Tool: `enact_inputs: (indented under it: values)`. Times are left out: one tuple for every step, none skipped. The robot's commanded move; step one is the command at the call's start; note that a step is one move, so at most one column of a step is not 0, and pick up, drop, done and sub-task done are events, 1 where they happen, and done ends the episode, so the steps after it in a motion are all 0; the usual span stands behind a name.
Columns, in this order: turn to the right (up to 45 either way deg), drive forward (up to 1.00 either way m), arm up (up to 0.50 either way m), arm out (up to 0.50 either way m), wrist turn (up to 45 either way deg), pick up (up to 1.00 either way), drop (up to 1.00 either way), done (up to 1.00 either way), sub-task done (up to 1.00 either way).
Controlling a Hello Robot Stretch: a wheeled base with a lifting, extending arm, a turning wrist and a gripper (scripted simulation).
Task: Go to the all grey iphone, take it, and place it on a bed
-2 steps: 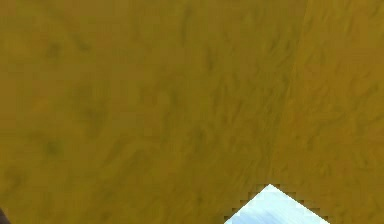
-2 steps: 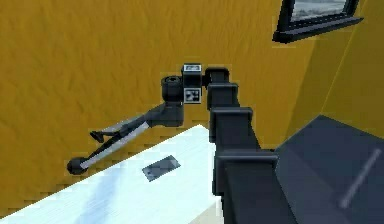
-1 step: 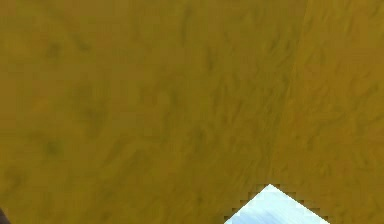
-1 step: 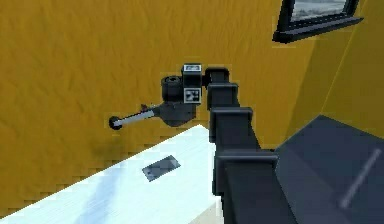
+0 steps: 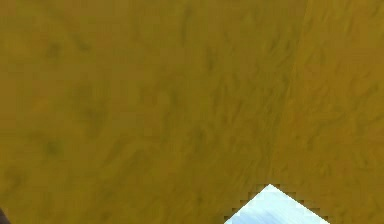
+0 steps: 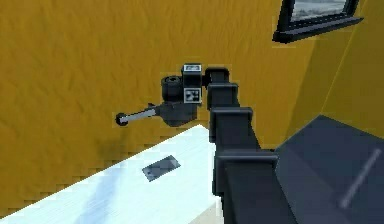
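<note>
In the forward view, a mustard-yellow textured wall (image 5: 140,100) is seen from the left edge across. A faint upright corner seam is met at about three o'clock. A pale white corner of a flat surface (image 5: 275,207) pokes up at five o'clock.

In the arm side view, the same yellow wall is seen at the left, with a white flat tabletop (image 6: 95,195) spread below it from seven o'clock toward the middle. The dark two-fingered gripper (image 6: 124,119) is set against bare wall at about ten o'clock from the picture's middle. Its thin fingers (image 6: 140,114) are levelled toward nine o'clock and dipped slightly. Nothing is held at the fingertips, and whether the jaws are apart or together cannot be told.

The flat grey rectangular phone (image 6: 160,168) is lying on the tabletop near its far edge, at five o'clock from the fingertips and apart from them. Two small white marked squares (image 6: 190,71) are carried on the wrist, just right of the gripper's body. The dark square stepped arm (image 6: 235,140) is raised from six o'clock and extended toward eleven o'clock, just right of the phone.

A dark slate-grey bulky shape (image 6: 340,170) is placed at four o'clock, and a dark-framed window (image 6: 315,22) at one o'clock.
</note>
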Motion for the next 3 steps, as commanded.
enact_inputs:
  values:
    - [0.0, 0.00, -0.26, 0.00, 0.0, 0.00, 0.00, 0.00, 0.00]
    - [0.0, 0.00, 0.00, 0.00, 0.0, 1.00, 0.00, 0.00, 0.00]
    - [0.0, 0.00, 0.10, 0.00, 0.0, 0.00, 0.00, 0.00, 0.00]
